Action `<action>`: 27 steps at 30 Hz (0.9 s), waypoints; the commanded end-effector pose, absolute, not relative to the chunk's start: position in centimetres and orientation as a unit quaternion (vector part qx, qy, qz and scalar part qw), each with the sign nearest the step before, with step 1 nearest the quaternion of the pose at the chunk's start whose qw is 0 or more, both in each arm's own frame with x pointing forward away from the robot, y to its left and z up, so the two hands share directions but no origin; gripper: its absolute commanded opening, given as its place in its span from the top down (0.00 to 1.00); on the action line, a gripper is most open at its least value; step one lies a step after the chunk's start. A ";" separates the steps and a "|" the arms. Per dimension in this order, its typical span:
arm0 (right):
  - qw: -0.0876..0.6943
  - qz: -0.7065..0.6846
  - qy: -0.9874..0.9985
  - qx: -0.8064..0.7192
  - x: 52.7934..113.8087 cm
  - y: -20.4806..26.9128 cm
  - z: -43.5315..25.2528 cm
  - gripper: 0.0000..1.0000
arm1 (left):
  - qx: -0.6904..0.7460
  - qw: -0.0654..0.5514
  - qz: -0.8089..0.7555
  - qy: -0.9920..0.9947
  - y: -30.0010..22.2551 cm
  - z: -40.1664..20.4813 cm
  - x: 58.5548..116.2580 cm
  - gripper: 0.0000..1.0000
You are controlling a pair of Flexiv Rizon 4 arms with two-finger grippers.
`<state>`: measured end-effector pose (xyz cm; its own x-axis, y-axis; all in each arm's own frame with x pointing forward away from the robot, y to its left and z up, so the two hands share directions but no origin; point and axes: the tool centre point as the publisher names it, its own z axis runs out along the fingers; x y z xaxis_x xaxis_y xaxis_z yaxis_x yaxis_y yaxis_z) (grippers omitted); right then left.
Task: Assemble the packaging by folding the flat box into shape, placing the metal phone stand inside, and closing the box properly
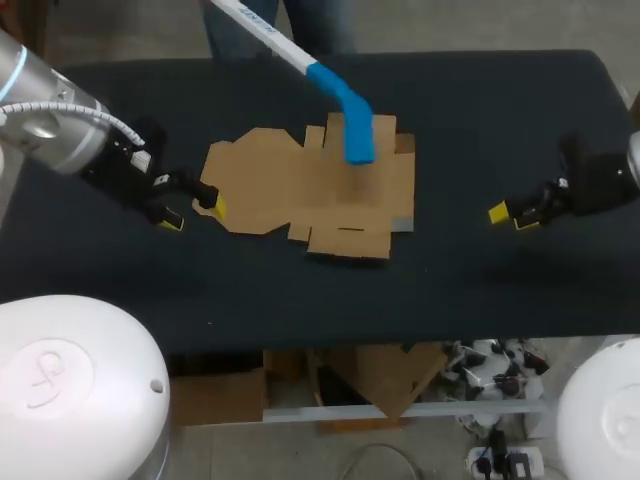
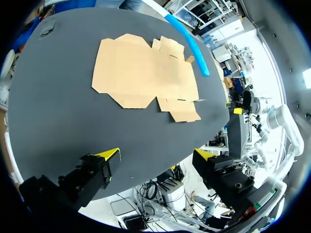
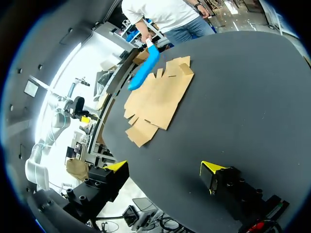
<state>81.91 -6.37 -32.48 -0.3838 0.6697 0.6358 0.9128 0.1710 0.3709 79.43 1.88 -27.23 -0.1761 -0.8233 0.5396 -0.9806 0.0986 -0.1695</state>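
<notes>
The flat brown cardboard box blank (image 1: 300, 190) lies unfolded in the middle of the dark table (image 1: 480, 290), its long axis running across from your left arm's side toward your right arm's. Only small flaps at its right end are raised, so I judge the folding has not begun. A small grey metal piece, likely the phone stand, lies at the table's far left in the left wrist view.

Your left gripper (image 1: 193, 213) is the nearer one. From above, one yellow tip sits right at the blank's left edge, but whether it touches cannot be told. From the left wrist, the blank (image 2: 146, 73) lies straight ahead of the gripper (image 2: 158, 155), with bare table between them. The fingers are spread wide and hold nothing.

Your right gripper (image 1: 510, 216) stands well apart from the blank's right edge, fingers also spread and empty. The blank (image 3: 158, 97) lies ahead of this gripper (image 3: 163, 167) too.

Mind the white stick with a blue padded end (image 1: 355, 120). A person's hand (image 3: 146, 39) holds it from the far side, and its blue end lies over the blank's far right panels.
</notes>
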 end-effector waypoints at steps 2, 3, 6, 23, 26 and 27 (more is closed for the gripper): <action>0.174 -0.360 -0.752 -0.525 83.2 -6.5 -32.2 0.00 | 0.624 0.161 0.246 -0.724 1.7 -27.3 80.2 0.00; 0.174 -0.360 -0.752 -0.523 83.3 -6.6 -32.2 0.00 | 0.625 0.161 0.245 -0.724 1.6 -27.3 80.3 0.00; 0.172 -0.360 -0.754 -0.521 83.5 -6.7 -32.1 0.00 | 0.626 0.160 0.243 -0.724 1.5 -27.2 80.4 0.00; 0.181 -0.353 -0.764 -0.509 85.7 -7.2 -32.0 0.00 | 0.632 0.167 0.245 -0.716 1.0 -27.1 81.1 0.00; 0.186 -0.351 -0.770 -0.500 86.4 -7.2 -32.0 0.00 | 0.635 0.163 0.245 -0.714 0.8 -27.0 80.9 0.00; 0.189 -0.350 -0.772 -0.496 86.7 -7.3 -32.0 0.00 | 0.637 0.161 0.245 -0.713 0.7 -27.0 80.9 0.00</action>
<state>85.39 -7.08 -31.79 -0.4334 0.6538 0.6203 0.8965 0.2423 0.3709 81.12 0.97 -27.11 -0.1420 -0.8229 0.5502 -0.9870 0.0756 -0.1418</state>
